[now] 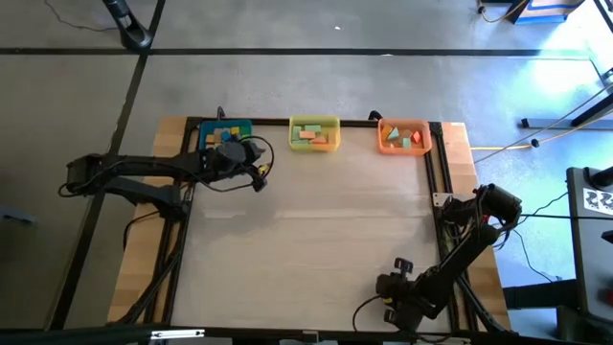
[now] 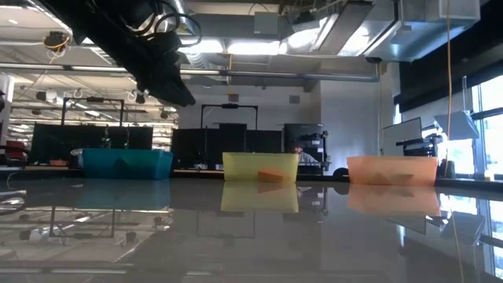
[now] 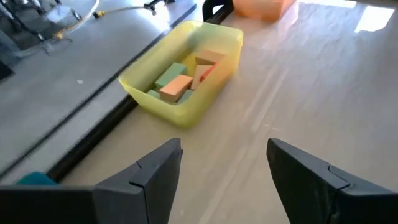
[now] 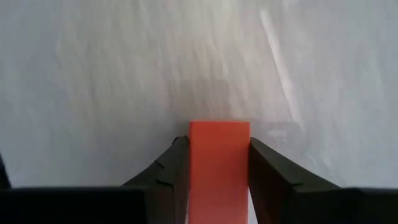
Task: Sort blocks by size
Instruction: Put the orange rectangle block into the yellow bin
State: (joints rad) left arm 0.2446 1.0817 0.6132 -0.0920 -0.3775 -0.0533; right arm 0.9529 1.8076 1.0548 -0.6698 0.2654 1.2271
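Nearest the camera, at the near right corner of the table [image 1: 306,249], the right end effector [image 4: 219,171] has an orange-red block [image 4: 219,168] between its two fingers. In the right wrist view the dark fingers sit against both long sides of the block, so the grip looks closed on it or very nearly so. The block's long axis runs straight out along the fingers' own direction, and it seems to be held just above the pale tabletop. In the high view this end effector [image 1: 395,286] is low at the table's near edge, and the block itself cannot be made out there.

The coming move turns on one relation: all three bins stand in a row at the far edge, well apart from the block. Whichever bin suits its size, the right arm must carry it away across the whole table.

Farther off, the left end effector [image 3: 224,165] hovers with its fingers part open and nothing between them. In the high view it [image 1: 228,151] hangs over the table, just in front and to the right of the blue bin [image 1: 213,129], with the yellow bin [image 1: 314,123] just ahead of it and the orange bin [image 1: 402,126] beyond. Sorted blocks [image 3: 186,78] already lie in these bins.
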